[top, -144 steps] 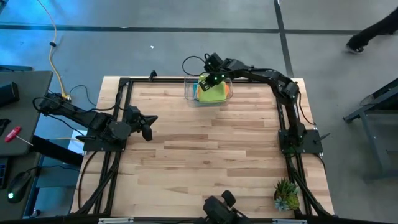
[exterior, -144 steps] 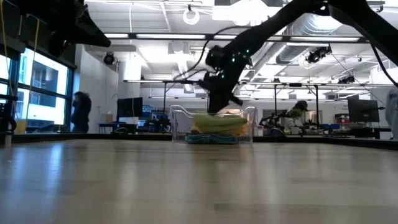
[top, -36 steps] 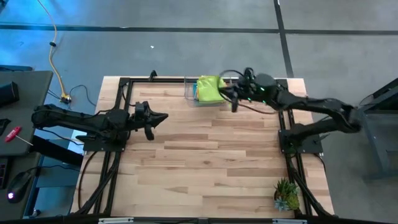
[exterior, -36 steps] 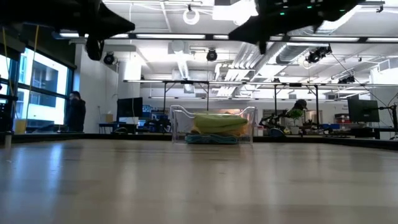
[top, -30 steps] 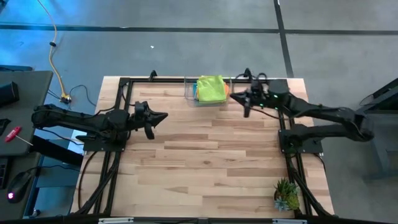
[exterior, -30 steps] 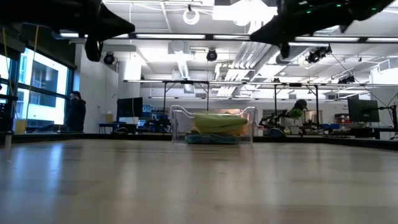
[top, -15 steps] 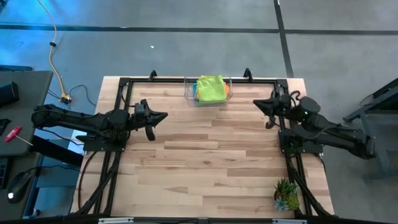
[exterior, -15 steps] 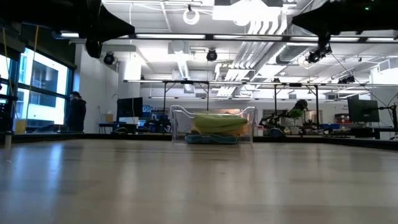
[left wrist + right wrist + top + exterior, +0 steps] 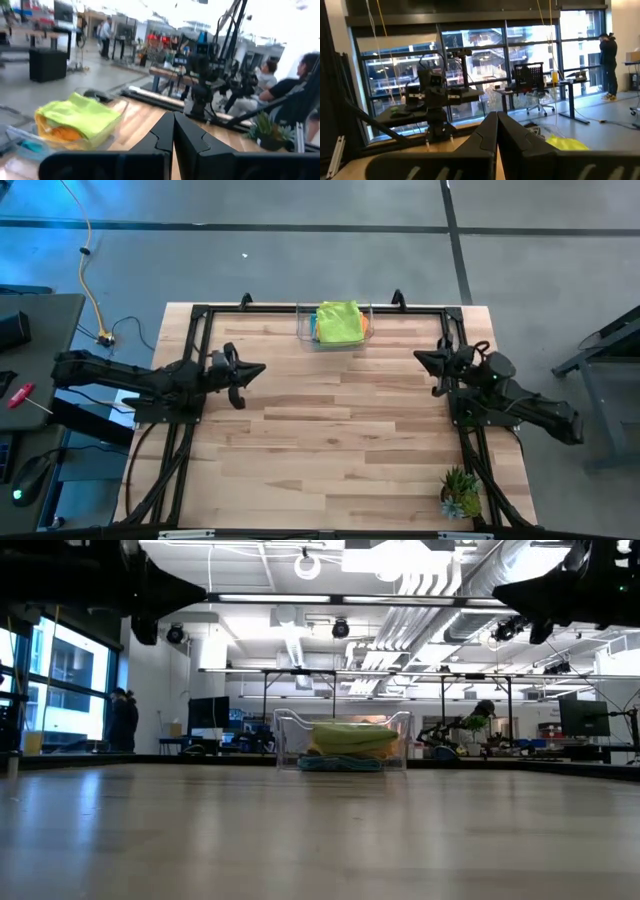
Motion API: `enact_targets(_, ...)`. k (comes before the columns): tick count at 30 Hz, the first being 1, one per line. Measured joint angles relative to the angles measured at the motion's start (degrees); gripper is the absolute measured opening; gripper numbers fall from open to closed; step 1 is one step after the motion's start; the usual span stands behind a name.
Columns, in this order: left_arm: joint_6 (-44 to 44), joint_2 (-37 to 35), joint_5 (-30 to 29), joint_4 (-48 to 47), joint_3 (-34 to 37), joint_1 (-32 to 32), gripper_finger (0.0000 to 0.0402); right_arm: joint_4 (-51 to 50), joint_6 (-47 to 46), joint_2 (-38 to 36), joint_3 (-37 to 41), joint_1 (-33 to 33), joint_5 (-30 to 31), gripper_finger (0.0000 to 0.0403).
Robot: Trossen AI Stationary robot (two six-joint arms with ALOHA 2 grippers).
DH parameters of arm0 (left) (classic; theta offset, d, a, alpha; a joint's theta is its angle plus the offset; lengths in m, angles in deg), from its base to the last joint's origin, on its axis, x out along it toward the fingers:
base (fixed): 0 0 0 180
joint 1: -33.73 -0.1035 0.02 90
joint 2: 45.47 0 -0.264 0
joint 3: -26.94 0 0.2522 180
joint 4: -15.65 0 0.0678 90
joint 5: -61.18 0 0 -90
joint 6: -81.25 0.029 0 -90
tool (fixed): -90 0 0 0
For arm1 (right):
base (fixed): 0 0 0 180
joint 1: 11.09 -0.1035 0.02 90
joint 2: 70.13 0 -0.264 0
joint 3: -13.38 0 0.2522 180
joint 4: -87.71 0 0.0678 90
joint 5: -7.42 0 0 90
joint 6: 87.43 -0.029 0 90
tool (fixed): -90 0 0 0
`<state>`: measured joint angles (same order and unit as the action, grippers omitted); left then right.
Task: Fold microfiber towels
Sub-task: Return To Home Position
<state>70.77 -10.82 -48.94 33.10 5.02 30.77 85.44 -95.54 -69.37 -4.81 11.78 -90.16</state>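
The microfiber towels lie stacked in a clear plastic bin at the middle of the table's far edge, lime green on top, with orange and teal edges showing below it. My left gripper hovers shut over the table's left side, pointing level toward the right. My right gripper hovers shut over the table's right side, pointing toward the left. Both are well clear of the bin and hold nothing.
A small green spiky plant stands at the near right corner. A black frame runs along the table's edges. Bare wood lies between the two grippers. People sit and stand in the room beyond the table.
My right gripper has drawn back from beside the bin toward the table's right edge and risen higher, shut all the while. My left gripper has stayed at about the same height and rolled a little. The towels have stayed still in the bin.
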Motion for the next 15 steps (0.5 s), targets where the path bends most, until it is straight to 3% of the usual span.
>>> enact_targets(8, 1.7, -8.6, -2.0, 3.3, 7.6, 0.0, 0.0000, 0.2, 1.6, -0.5, 1.7, 0.0, -0.1, 0.0000)
enact_targets(15, 7.5, -16.4, -4.4, -2.9, 7.5, 0.0, 0.0000, 0.8, 2.2, -0.5, 3.9, 0.0, -0.5, 0.0000)
